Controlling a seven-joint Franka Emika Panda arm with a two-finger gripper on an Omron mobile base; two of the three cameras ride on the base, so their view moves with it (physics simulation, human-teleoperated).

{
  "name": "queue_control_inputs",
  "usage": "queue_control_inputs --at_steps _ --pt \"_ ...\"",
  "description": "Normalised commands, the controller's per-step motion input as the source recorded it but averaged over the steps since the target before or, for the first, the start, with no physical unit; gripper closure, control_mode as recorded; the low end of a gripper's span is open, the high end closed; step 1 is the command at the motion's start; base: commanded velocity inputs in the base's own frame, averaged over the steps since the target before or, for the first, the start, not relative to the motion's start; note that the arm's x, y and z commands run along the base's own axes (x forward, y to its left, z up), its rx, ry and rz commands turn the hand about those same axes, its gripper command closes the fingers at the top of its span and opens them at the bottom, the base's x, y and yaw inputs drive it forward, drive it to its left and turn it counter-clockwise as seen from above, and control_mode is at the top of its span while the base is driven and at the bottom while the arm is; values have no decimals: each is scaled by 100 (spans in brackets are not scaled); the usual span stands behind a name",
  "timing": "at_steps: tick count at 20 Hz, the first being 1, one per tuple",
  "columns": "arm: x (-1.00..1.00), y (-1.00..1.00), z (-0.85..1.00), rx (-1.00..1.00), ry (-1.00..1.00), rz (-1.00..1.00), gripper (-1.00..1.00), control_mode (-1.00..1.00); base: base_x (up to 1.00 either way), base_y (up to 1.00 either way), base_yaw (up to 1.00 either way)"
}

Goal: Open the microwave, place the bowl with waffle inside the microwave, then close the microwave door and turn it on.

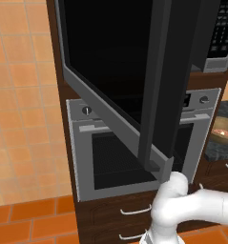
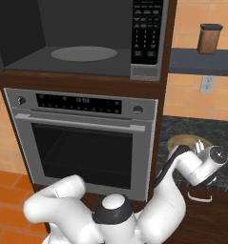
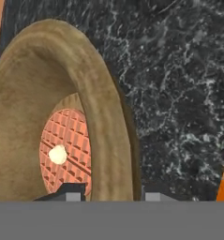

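The bowl with waffle (image 3: 62,140) sits on the dark speckled counter (image 3: 179,93) to the right of the oven column, and from the hand's own camera its thick tan rim runs right between the two finger tips (image 3: 73,194) — one tip inside the bowl over the waffle, the other outside the wall. So the gripper (image 3: 111,197) stands parted astride the rim, not yet pinched on it as far as I can see. From the right base view the bowl (image 2: 184,142) shows just beyond the arm's wrist, low beside the silver oven (image 2: 82,143). Being round, the bowl has no long axis to speak of; its mouth faces up and it rests flat, the salmon-pink waffle with a pale dab lying in its bottom. Above, the microwave (image 2: 87,38) stands open, its cavity and grey turntable bare, and the microwave door (image 1: 134,76) swings far out to the left — its long edge upright, black glass facing into the room. My reading is that opening is done and the grasp of the bowl is in hand. The next move calls for closing on the rim, lifting level so the waffle stays put, then carrying it up and left into the cavity, clear of the keypad strip (image 2: 147,28).
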Motion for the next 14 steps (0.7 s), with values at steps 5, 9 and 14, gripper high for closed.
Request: queue_control_inputs --at_steps 5,9,14 --pt "-99 -1 43 0 -33 0 100 -100 0 0 0" --pt "-100 0 68 0 -17 0 100 -100 0 0 0" --pt "-100 0 61 0 -1 1 100 -100 0 0 0"
